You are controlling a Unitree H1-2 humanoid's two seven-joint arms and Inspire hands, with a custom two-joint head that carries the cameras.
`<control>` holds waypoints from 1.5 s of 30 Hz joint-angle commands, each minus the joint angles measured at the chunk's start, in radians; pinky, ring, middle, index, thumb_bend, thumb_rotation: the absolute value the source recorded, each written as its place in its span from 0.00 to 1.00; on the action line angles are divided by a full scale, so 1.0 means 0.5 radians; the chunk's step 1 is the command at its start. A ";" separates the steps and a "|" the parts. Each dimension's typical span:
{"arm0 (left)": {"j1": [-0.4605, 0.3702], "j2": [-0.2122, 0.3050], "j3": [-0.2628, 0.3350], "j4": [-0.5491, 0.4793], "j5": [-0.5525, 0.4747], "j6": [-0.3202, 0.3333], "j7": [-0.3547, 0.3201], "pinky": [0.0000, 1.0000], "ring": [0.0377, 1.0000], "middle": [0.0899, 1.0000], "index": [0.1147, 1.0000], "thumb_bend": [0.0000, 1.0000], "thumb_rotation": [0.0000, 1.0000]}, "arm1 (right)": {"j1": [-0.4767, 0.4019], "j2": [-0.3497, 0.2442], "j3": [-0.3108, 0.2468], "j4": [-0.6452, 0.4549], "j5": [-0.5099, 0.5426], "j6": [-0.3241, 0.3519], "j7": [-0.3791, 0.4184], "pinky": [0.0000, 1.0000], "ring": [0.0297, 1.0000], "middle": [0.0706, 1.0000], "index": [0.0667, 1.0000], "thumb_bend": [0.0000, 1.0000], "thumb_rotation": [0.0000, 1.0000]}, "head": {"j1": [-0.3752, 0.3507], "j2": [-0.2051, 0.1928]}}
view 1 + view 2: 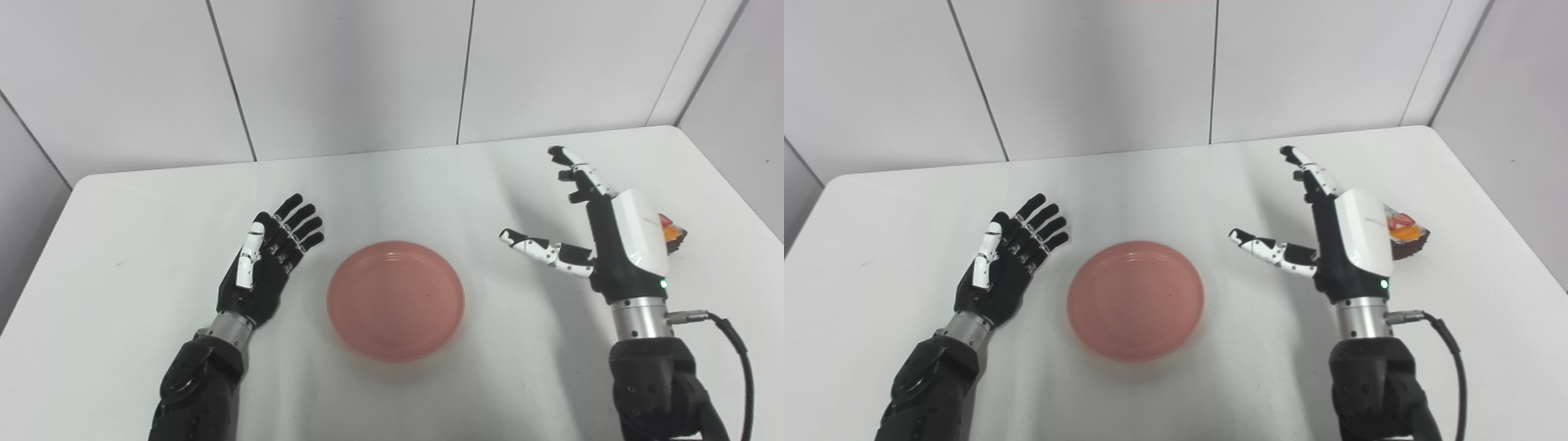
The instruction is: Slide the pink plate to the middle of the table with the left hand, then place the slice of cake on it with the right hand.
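The pink plate (395,300) lies empty near the middle of the white table (429,184). My left hand (266,263) rests open just left of the plate, palm up and fingers spread, a small gap between them. My right hand (603,233) stands open to the right of the plate, fingers pointing up and thumb stretched toward the plate. The slice of cake (1405,236), dark with red and orange fruit on top, sits on the table just behind and to the right of that hand, mostly hidden by it in the left eye view.
White wall panels (343,73) rise behind the table's far edge. A black cable (732,349) loops from my right wrist. The table's right edge runs close to the cake.
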 commanded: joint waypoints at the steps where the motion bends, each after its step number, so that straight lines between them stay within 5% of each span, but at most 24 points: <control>1: 0.165 0.039 0.019 0.216 0.013 0.046 -0.025 0.83 0.84 0.84 0.82 0.49 0.91 | -0.076 -0.045 -0.048 -0.090 -0.073 0.058 0.005 0.64 0.75 0.82 0.84 0.85 0.52 | -0.038 -0.008; 14: 0.100 0.121 0.082 0.391 0.033 0.043 -0.061 0.82 0.82 0.82 0.79 0.48 0.97 | -0.106 -0.131 -0.195 -0.085 -0.377 0.262 0.038 0.69 0.81 0.88 0.90 0.88 0.55 | -0.285 -0.039; 24: 0.042 0.182 0.076 0.577 0.054 -0.074 -0.145 0.83 0.83 0.83 0.80 0.52 0.92 | -0.098 -0.225 -0.311 -0.002 -0.472 0.444 0.100 0.62 0.80 0.93 0.97 0.88 0.60 | -0.337 -0.041; 35: -0.005 0.222 0.078 0.707 0.059 -0.147 -0.200 0.83 0.83 0.84 0.81 0.55 0.89 | -0.122 -0.262 -0.299 0.170 -0.547 0.573 0.118 0.78 0.89 0.95 1.00 0.91 0.65 | -0.375 -0.034; 45: -0.031 0.247 0.065 0.792 0.082 -0.222 -0.231 0.82 0.83 0.83 0.81 0.57 0.87 | -0.158 -0.300 -0.315 0.349 -0.479 0.610 0.101 0.78 0.90 0.97 1.00 0.93 0.65 | -0.372 -0.032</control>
